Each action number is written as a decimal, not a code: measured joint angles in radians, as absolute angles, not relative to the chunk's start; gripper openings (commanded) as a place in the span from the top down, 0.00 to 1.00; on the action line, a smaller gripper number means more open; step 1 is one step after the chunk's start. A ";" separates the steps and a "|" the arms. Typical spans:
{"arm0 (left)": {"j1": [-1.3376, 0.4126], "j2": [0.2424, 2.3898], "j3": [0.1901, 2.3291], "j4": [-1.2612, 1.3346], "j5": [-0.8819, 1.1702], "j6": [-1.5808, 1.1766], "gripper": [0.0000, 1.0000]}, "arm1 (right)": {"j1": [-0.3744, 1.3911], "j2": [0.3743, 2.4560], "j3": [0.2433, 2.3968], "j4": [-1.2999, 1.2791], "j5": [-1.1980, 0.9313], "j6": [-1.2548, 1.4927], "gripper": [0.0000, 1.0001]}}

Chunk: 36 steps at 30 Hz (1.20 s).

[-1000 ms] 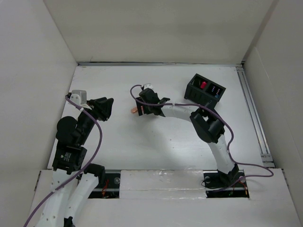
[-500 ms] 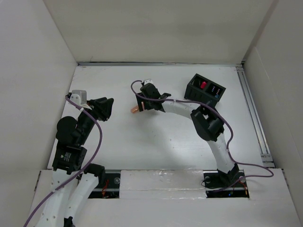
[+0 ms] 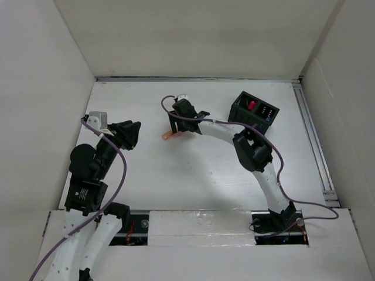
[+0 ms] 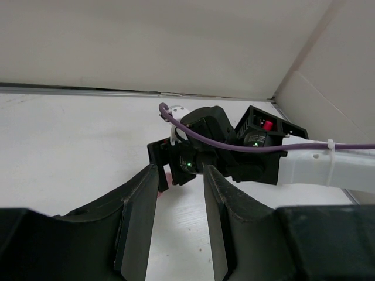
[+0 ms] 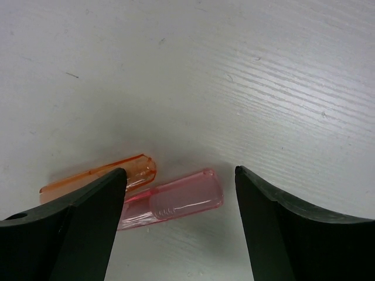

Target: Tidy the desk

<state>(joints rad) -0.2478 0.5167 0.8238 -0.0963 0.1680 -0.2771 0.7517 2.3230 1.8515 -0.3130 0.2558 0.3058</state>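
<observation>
The white desk holds two short translucent pen-like pieces near its middle. In the right wrist view a pink piece and an orange piece lie side by side on the desk. My right gripper is open just above them; the pink piece lies between the jaws, untouched, and the orange one is partly hidden behind the left finger. My left gripper is open and empty, at the desk's left side, facing the right gripper.
A black compartment organizer with a red item and small blue items inside stands at the back right; it also shows in the left wrist view. White wall panels enclose the desk. Metal rails run along the right edge. Purple cables trail along both arms.
My right gripper has moved a little toward the far edge and turned slightly. The pink and orange pieces stay at about the same spot. The left arm has not moved.
</observation>
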 measured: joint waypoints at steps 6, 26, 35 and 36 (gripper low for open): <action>-0.248 0.517 0.824 -0.096 0.168 -0.277 0.67 | 0.761 2.260 1.731 -0.272 0.288 0.299 0.21; -0.248 0.522 0.824 -0.097 0.168 -0.277 0.67 | 0.692 2.098 1.486 -0.214 0.274 0.235 0.32; -0.248 0.522 0.824 -0.096 0.168 -0.277 0.67 | 0.688 2.193 1.665 -0.265 0.263 0.209 0.40; -0.248 0.522 0.824 -0.096 0.168 -0.277 0.67 | 0.688 2.201 1.674 -0.273 0.260 0.209 0.40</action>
